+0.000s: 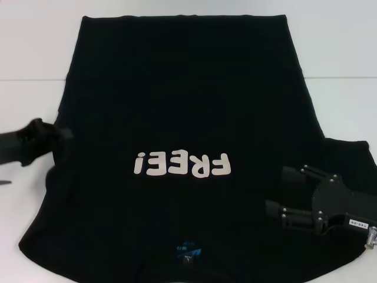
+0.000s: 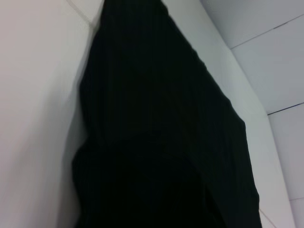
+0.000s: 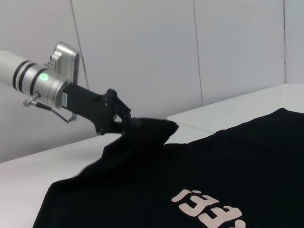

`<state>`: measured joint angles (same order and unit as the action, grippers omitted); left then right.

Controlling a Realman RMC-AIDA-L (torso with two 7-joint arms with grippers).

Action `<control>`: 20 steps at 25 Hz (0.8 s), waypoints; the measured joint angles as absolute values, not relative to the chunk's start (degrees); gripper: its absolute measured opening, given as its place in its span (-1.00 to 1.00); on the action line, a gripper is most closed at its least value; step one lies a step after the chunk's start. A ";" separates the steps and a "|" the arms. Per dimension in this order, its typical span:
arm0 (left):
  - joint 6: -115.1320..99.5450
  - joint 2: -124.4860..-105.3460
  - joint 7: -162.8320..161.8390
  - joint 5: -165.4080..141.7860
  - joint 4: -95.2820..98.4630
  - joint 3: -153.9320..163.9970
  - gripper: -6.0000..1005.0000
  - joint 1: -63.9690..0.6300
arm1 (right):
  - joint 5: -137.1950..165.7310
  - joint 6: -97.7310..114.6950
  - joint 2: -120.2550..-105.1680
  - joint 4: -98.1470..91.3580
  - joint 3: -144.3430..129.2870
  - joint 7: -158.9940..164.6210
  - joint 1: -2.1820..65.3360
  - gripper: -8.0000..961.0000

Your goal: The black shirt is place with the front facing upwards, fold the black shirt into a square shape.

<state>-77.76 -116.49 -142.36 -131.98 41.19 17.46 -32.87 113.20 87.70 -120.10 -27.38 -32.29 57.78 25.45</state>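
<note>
Black short-sleeved cloth shirt (image 1: 182,118) with white "FREE!" lettering (image 1: 181,164) lies front-up, spread over the white table (image 1: 35,53). Left hand (image 3: 124,122), at the shirt's left sleeve, is clamped on a fold of that sleeve and holds it raised off the table. Right hand (image 1: 281,191) hovers low over the shirt's right sleeve area, fingers spread wide, gripping nothing.
</note>
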 joint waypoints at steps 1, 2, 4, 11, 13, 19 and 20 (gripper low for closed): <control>-77.17 -116.58 -141.76 -131.69 39.85 17.36 -0.75 -32.86 | 113.20 87.61 -120.08 -27.34 -32.33 57.75 25.51 0.92; -76.85 -116.62 -141.14 -131.11 38.73 17.25 -0.75 -32.86 | 113.20 87.55 -120.06 -27.32 -32.36 57.73 25.57 0.92; -76.57 -116.68 -138.25 -127.76 34.84 17.11 -0.74 -32.49 | 113.20 87.52 -120.05 -27.32 -32.38 57.76 25.67 0.92; -76.68 -116.84 -134.92 -124.20 32.37 17.04 -0.57 -31.31 | 113.20 87.52 -120.04 -27.32 -32.37 57.82 25.74 0.92; -77.25 -116.86 -134.73 -123.52 32.47 16.97 -0.42 -30.89 | 113.20 87.52 -120.07 -27.33 -32.24 57.83 25.74 0.92; -84.88 -117.57 -117.74 -120.08 32.95 17.14 0.06 -29.67 | 112.38 87.40 -120.11 -27.34 -32.00 58.82 25.75 0.92; -87.04 -117.92 -112.14 -119.89 32.95 17.48 0.14 -29.50 | 111.72 87.20 -120.07 -27.33 -31.99 60.07 25.75 0.92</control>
